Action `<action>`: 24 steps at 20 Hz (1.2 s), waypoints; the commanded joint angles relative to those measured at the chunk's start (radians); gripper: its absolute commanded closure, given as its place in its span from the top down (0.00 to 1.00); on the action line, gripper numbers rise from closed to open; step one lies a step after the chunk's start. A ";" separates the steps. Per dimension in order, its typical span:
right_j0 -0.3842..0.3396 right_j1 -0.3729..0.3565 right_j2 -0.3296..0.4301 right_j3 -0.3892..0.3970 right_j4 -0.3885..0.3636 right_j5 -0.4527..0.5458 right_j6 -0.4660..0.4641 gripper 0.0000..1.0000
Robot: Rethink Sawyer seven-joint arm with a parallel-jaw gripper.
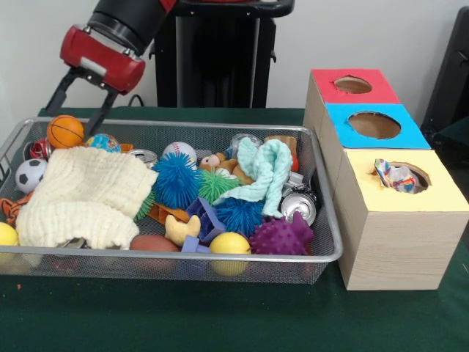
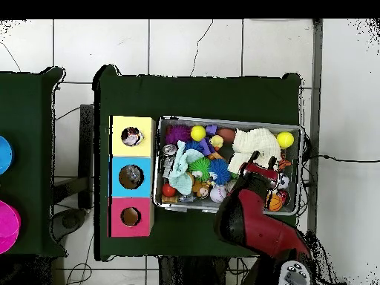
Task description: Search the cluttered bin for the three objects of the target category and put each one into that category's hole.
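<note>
Hidden: much of the mesh bin (image 1: 326,220) goes unseen beneath a cream knitted cloth (image 1: 84,194) heaped over its left half in the front view; a mint cloth (image 1: 265,172) drapes over more toys near the middle.
Cut off: a yellow ball (image 1: 6,235) and an orange strap (image 1: 9,207) run off the picture's left edge.
Hard to make out: the brown thing under the cream cloth's lower edge, and the crumpled, printed item (image 1: 396,176) sitting in the yellow box's hole.
Arm: the red and black arm (image 2: 256,223) slants in over the bin's far left corner in the front view, wrist tilted, claw (image 1: 77,110) pointing down.
Claw: spread open, gripping nothing; its two dark fingers (image 1: 60,92) hang above the cream cloth without clearly touching it.
Balls: a soccer ball (image 1: 29,174) lies beside the cream cloth, a baseball (image 1: 179,152) further along the far side, another yellow ball (image 1: 230,244) at the near rim.
Other clutter: blue (image 1: 176,180), green (image 1: 214,185) and purple (image 1: 281,236) spiky toys, and a crushed can (image 1: 299,205).
Boxes: three wooden boxes stand in a row just beside the bin on the green tabletop (image 1: 220,323), topped red (image 1: 352,86), blue (image 1: 374,125) and yellow (image 1: 403,180), each with a round hole.
</note>
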 commanded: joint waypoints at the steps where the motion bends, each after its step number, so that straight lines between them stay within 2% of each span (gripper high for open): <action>1: -0.073 0.082 0.172 0.063 -0.073 0.016 0.249 1.00; 5: -0.142 0.150 0.240 0.040 -0.114 -0.016 0.267 1.00; 7: -0.196 0.174 0.305 0.035 -0.157 0.002 0.280 1.00; 8: -0.206 0.195 0.315 0.034 -0.162 -0.031 0.292 1.00; 10: -0.210 0.204 0.315 0.034 -0.159 -0.059 0.287 1.00; 18: -0.253 0.257 0.320 0.032 -0.119 -0.042 0.259 1.00; 24: -0.332 0.298 0.348 0.013 -0.175 -0.032 0.236 1.00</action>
